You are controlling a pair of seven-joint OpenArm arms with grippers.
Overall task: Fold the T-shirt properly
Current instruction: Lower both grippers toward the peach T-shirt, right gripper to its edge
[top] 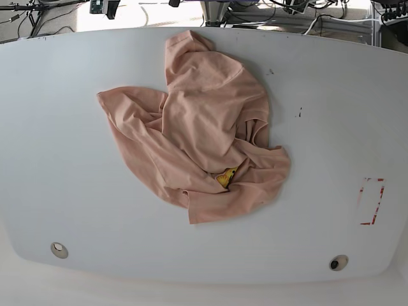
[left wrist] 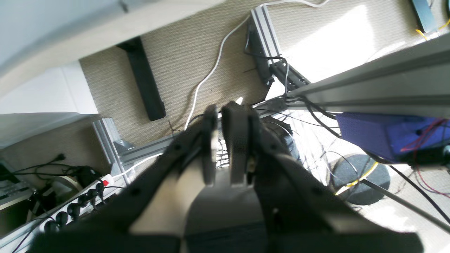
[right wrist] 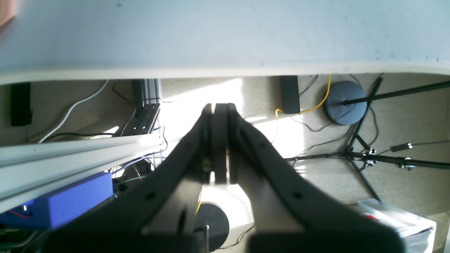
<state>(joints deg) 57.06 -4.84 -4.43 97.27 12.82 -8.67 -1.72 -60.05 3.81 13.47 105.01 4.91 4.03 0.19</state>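
Observation:
The T-shirt (top: 197,121) lies crumpled in a heap on the white table (top: 64,191), a little left of the middle, salmon-pink with a bit of yellow emblem (top: 224,176) peeking out between folds near its front edge. Only a bit of the arms shows in the base view. In the left wrist view my left gripper (left wrist: 219,110) hangs beyond the table edge (left wrist: 52,21) over the carpet, fingers nearly together and holding nothing. My right gripper (right wrist: 219,105) is shut and empty, also off the table (right wrist: 225,31), above the floor.
A red rectangular mark (top: 371,201) sits on the table's right side, and two round inserts (top: 58,250) (top: 338,262) near its front edge. Below are aluminium frame rails (left wrist: 369,88), a blue box (right wrist: 70,203), cables, a power strip (left wrist: 70,207) and stand bases (right wrist: 344,103).

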